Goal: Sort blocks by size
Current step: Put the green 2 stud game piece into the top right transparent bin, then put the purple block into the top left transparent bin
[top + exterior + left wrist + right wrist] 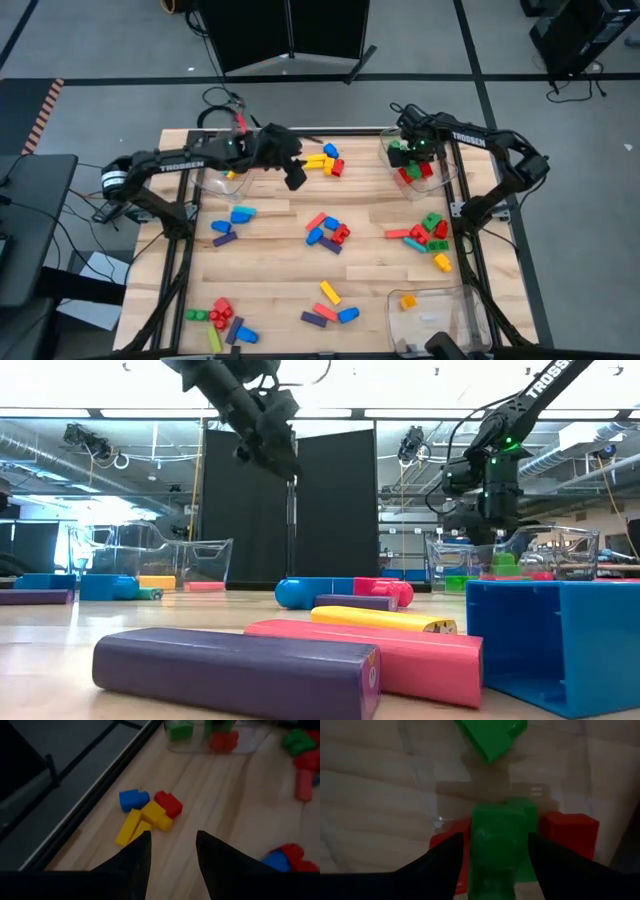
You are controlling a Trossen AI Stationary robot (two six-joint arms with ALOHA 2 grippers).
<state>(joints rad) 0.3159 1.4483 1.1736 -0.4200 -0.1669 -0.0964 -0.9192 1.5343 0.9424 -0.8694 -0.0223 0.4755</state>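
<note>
Blocks lie in loose clusters on the wooden table. My left gripper [296,178] [172,837] hovers open and empty above the far middle, short of a cluster of yellow, blue and red blocks [150,812] [325,160]. My right gripper [415,150] [499,837] points down into the clear bin [447,178] at the far right. A green block [502,835] stands between its fingers, over red blocks [570,832] on the bin's floor. A strip of red shows between the green block and one finger [447,860]. Another green block [492,737] lies beyond. My right gripper has its two fingers on either side of the green block's long sides [480,845], coming from above and pointing down. Whether the fingers touch the block I cannot tell. The block's lower end is hidden behind its own body.
More blocks lie at the centre [328,232], right [428,238], left [232,222], near left [222,322] and near middle [330,308]. A clear bin [222,182] sits under my left arm. Another bin [440,318] at the near right holds an orange block.
</note>
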